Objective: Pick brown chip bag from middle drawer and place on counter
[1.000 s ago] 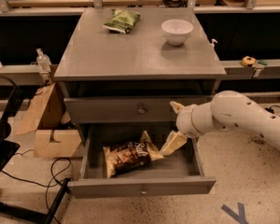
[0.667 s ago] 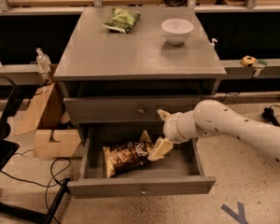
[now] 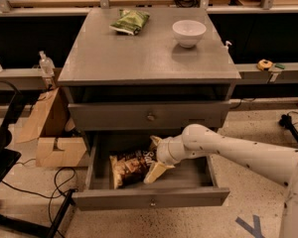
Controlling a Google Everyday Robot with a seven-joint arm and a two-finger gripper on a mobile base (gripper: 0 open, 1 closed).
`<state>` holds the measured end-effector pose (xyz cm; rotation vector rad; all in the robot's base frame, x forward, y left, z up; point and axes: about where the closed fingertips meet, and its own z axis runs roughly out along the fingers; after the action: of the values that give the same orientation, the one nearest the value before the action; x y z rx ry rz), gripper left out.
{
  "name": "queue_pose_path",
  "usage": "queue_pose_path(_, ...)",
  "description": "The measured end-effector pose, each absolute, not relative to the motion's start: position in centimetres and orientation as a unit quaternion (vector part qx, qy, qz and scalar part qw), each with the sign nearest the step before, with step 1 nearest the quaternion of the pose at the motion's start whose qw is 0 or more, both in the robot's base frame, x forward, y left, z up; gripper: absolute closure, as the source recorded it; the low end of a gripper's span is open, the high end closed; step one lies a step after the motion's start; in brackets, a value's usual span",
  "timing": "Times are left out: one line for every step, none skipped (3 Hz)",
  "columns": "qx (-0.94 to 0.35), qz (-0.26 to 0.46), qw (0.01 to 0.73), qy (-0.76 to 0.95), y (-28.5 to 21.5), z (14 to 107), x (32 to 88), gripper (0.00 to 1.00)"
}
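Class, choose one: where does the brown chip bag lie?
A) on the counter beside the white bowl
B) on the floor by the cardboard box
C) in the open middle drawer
C: the brown chip bag lies inside the pulled-out middle drawer, with the gripper open at its right end.

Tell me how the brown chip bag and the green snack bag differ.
Colour: the brown chip bag is dark brown with tan ends; the green snack bag is green.
Place: the brown chip bag lies in the open middle drawer; the green snack bag lies on the counter, near its back edge.
Gripper: the gripper is at the brown chip bag's right end, open; the green snack bag is far from it.
Both lie flat.
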<state>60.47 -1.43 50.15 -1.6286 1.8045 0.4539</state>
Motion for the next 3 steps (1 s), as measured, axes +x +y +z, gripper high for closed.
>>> queue_pose_path(-0.628, 0.19, 0.327, 0.68, 0.5, 47.4, 61.6, 0.0)
queue_pose_path(-0.639, 0.193, 0.329, 0.668, 2.7, 45.7, 63.7, 0.0)
queue_pose_path(-0.662, 0.17, 0.316, 0.658, 4.8, 44.0, 64.6, 0.0)
